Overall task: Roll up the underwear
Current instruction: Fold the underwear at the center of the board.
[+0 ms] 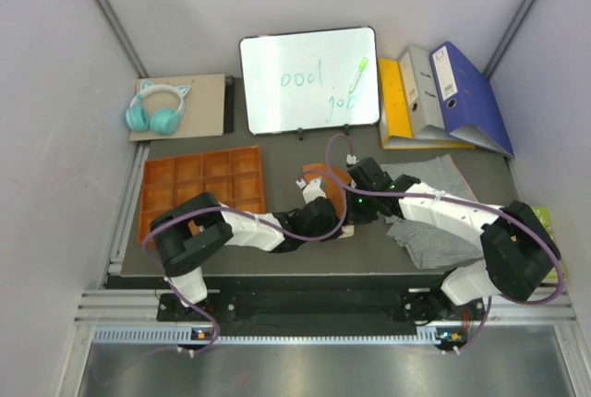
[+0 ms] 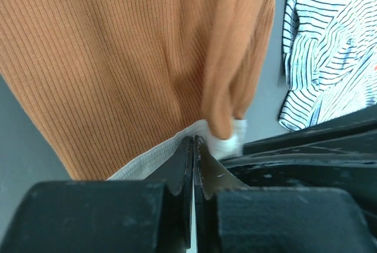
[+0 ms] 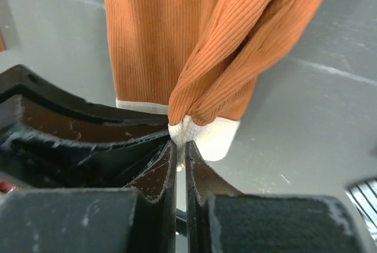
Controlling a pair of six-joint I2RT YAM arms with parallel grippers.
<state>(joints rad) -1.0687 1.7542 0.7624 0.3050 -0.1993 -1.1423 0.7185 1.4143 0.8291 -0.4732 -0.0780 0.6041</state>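
We are working over the dark table (image 1: 379, 254), with the orange tray (image 1: 199, 185) sitting at the far left and playing no part. The striped boxers (image 1: 427, 242) are lying crumpled on the right, partly under the right arm, waiting as garment 2. The orange briefs (image 2: 118, 70) are lying mid-table between the 2 arms, just left of the boxers and apart from them. Their cream waistband (image 3: 215, 138) is facing the near edge, and the side nearer the boxers is folding over on itself.

The left gripper (image 2: 193, 141) is closed, its tips pinching the waistband edge. The right gripper (image 3: 179, 144) is closed too, biting a bunched corner of the same band just beside it.

We are judging that the roll is only beginning. To do it well, we are wanting both pinches level and moving together, turning the band towards the far side in 1 tight first turn with the cloth lying flat. The doubled fold is risking a lopsided roll, so we are advising smoothing it first. Thin ribbed cloth is liable to slip from shallow pinches, so we are favouring slow motion.
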